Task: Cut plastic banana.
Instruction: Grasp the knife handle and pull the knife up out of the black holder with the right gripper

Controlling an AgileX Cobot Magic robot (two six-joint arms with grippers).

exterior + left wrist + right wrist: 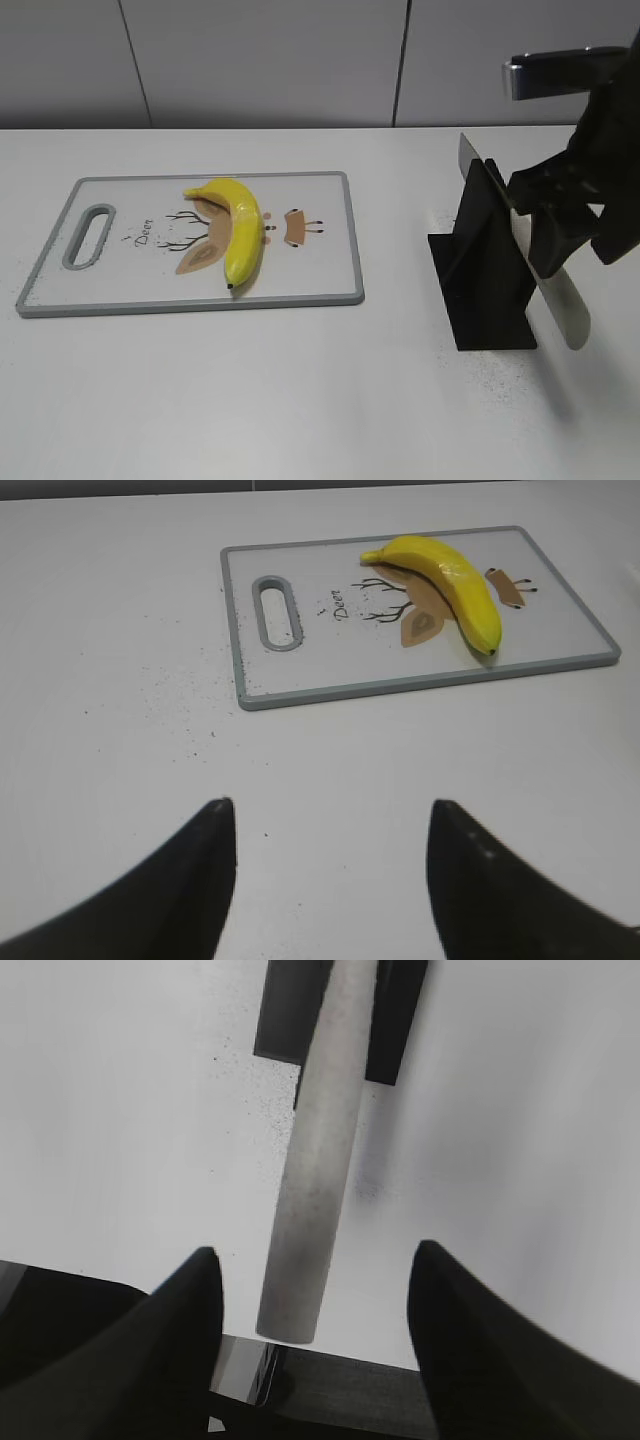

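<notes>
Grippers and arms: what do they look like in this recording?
Both grippers have matte black fingers that taper to points, seen in the left gripper and right gripper wrist views. The exterior view shows only the right arm: black, angular and blocky. No cables, markings or labels are visible.

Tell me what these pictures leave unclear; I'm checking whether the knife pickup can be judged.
- Knife handle: exterior view, partly hidden behind the right gripper; whether it is gripped cannot be told.
- Knife handle: right wrist view, clearly seen between the fingers; fingers look spread.
- Left gripper: absent from the exterior view.
- Black stand: slot hidden by the blade.
</notes>
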